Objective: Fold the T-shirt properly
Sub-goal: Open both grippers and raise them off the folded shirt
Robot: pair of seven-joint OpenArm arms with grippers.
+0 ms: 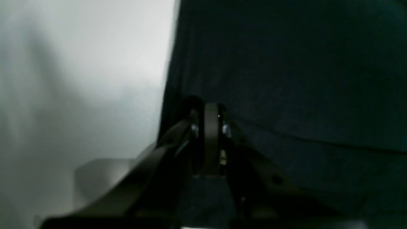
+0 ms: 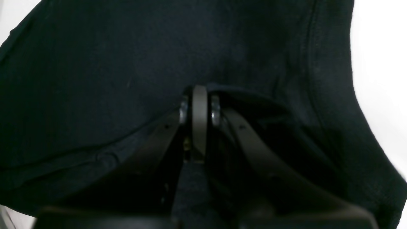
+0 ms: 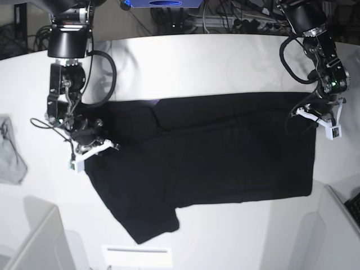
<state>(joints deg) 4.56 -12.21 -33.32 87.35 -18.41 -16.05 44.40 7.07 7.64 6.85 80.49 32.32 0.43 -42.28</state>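
The T-shirt (image 3: 214,152) lay spread on the white desk (image 3: 214,62), long axis left-right across the base view, print hidden. Left tool (image 3: 322,115) and right tool (image 3: 90,147) each pinched its edge.

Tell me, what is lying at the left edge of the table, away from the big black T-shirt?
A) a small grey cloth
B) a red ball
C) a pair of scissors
A: a small grey cloth lies crumpled on the white table, apart from the black T-shirt.
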